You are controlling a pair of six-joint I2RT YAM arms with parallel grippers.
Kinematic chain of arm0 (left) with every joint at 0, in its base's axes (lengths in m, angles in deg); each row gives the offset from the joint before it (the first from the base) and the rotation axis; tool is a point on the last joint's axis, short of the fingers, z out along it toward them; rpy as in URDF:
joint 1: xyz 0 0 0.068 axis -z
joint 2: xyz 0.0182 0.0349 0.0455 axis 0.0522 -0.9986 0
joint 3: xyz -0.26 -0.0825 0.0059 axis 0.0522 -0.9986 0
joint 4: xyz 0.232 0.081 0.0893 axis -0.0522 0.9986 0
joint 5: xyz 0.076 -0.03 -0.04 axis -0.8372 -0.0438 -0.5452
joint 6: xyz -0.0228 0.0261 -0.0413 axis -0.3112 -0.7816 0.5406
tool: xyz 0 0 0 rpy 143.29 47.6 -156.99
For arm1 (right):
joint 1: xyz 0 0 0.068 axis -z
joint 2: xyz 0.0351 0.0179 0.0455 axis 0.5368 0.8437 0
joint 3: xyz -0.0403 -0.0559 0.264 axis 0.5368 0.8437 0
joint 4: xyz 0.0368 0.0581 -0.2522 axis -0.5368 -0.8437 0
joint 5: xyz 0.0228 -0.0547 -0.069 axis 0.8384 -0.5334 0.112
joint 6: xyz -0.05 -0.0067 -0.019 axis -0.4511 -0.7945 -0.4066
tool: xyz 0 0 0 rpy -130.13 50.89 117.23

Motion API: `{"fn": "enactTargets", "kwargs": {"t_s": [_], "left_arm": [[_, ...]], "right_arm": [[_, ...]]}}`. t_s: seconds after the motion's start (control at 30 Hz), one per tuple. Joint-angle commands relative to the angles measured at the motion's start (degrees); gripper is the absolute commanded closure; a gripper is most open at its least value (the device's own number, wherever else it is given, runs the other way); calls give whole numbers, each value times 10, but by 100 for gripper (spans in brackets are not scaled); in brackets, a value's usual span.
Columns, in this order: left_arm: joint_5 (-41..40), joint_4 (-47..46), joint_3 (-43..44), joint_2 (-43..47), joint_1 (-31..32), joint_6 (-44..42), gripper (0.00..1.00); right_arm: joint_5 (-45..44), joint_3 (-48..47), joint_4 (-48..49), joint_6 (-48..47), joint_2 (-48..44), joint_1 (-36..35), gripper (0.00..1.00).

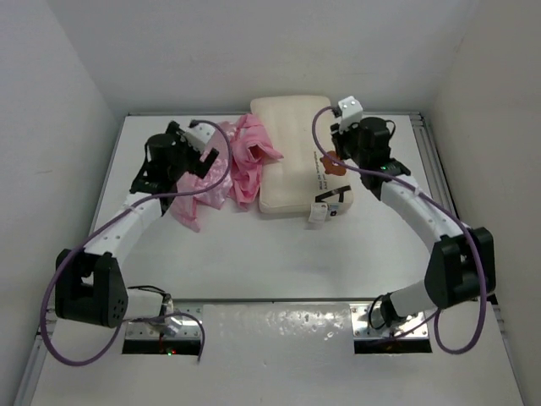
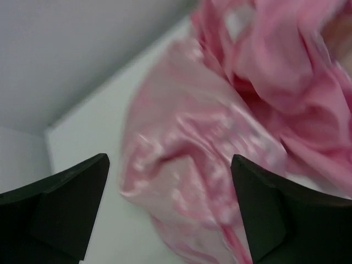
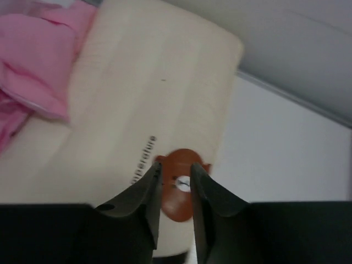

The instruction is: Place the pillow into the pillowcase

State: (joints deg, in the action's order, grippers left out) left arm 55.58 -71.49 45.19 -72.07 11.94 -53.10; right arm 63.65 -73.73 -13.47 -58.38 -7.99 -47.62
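Note:
The cream-white pillow point(image 1: 287, 152) lies at the back middle of the table, its brown bear print point(image 3: 176, 201) and white tag point(image 1: 325, 207) at the right near edge. The crumpled pink satin pillowcase point(image 1: 228, 169) lies against the pillow's left side and partly on it. My left gripper point(image 1: 210, 157) hangs over the pillowcase point(image 2: 209, 137), jaws wide apart point(image 2: 169, 159) with the fabric beneath them, nothing gripped. My right gripper point(image 1: 331, 159) hovers over the pillow point(image 3: 143, 82) at the bear print, its jaws point(image 3: 175, 166) a narrow gap apart with nothing between them.
White walls close in the table on the left, back and right. A metal rail point(image 1: 427, 144) runs along the table's right edge. Both arm bases point(image 1: 279, 326) sit at the near edge.

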Motion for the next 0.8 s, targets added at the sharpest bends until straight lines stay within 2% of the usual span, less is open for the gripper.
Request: {"fn": "enactTargets", "kwargs": {"t_s": [0.0, 0.03, 0.07, 0.1, 0.13, 0.17, 0.33, 0.47, 0.57, 0.6, 0.67, 0.7, 0.77], "left_arm": [[40, 139, -31, -40, 8, -30, 10], [33, 128, -42, -41, 8, -30, 28], [21, 116, -52, -42, 5, -30, 30], [10, 89, -62, -47, 2, -32, 27], [-11, 87, -70, -49, -6, -34, 10], [-18, 57, -84, -54, -9, -38, 1], [-75, 23, -113, -107, -20, -54, 0], [-77, -9, -142, -122, -30, -62, 1], [-64, -26, -169, -115, -30, -67, 22], [-62, -33, -183, -110, -31, -67, 44], [-64, -42, -196, -104, -31, -66, 66], [-67, -49, -202, -95, -31, -64, 84], [-73, -48, -211, -72, -33, -56, 99]], "right_arm": [[84, -42, -99, 98, 69, -52, 76], [76, -50, -98, 107, 83, -65, 66], [69, -52, -93, 111, 106, -75, 44], [62, -51, -84, 112, 114, -97, 16], [42, -42, -74, 114, 118, -108, 1], [38, -34, -45, 115, 123, -119, 1], [39, -21, -6, 111, 146, -191, 1], [73, -33, 35, 137, 170, -221, 1], [115, -52, 91, 204, 200, -225, 1], [119, -59, 104, 214, 212, -230, 5], [112, -83, 130, 257, 251, -233, 11], [99, -90, 135, 275, 267, -232, 18], [91, -122, 137, 334, 305, -223, 24]]}}
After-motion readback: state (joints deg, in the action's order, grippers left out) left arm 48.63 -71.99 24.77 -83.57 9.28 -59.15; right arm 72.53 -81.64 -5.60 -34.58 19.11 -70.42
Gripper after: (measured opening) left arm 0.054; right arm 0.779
